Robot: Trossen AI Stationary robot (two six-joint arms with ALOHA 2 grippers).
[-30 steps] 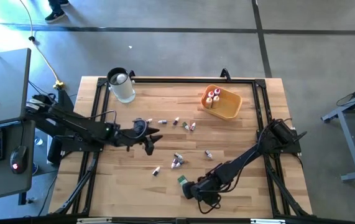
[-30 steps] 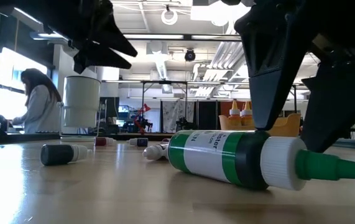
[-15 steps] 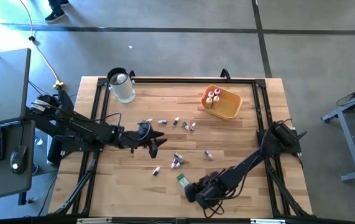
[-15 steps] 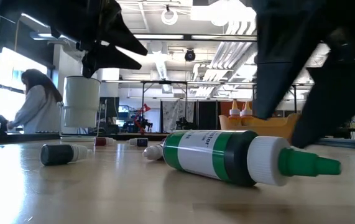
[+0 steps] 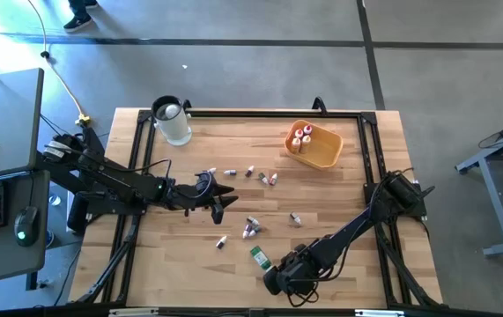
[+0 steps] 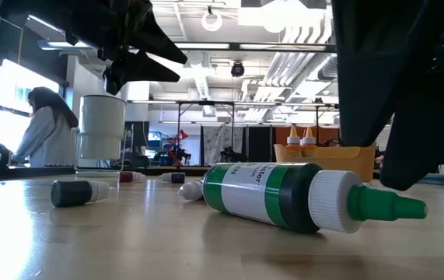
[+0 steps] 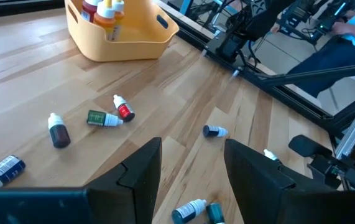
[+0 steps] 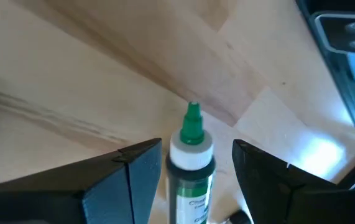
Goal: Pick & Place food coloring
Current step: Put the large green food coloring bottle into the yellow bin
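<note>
A green food coloring bottle [image 6: 284, 194] with a white cap and green tip [image 8: 193, 118] lies on its side near the table's near edge [image 5: 259, 257]. My right gripper [image 8: 197, 146] is open just above it, slanting down. Its two fingers stand on either side of the capped end without plainly touching it. My left gripper [image 5: 220, 201] hangs open above the table's middle left, nothing between its fingers [image 7: 193, 155]. Several small bottles [image 5: 251, 227] lie scattered on the wood. An orange-yellow tray [image 5: 326, 154] at the far right holds a few upright bottles [image 5: 301, 138].
A white round container [image 5: 173, 123] stands at the far left corner. A black frame [image 5: 370, 167] runs along the table's edges. Loose bottles [image 7: 106, 117] lie between the left gripper and the tray. A person sits beyond the table [image 6: 43, 124].
My right gripper has rolled at the wrist and drawn back a little toward the table's near edge, off the green bottle's cap. The bottle has turned slightly on the table and still lies on its side.
</note>
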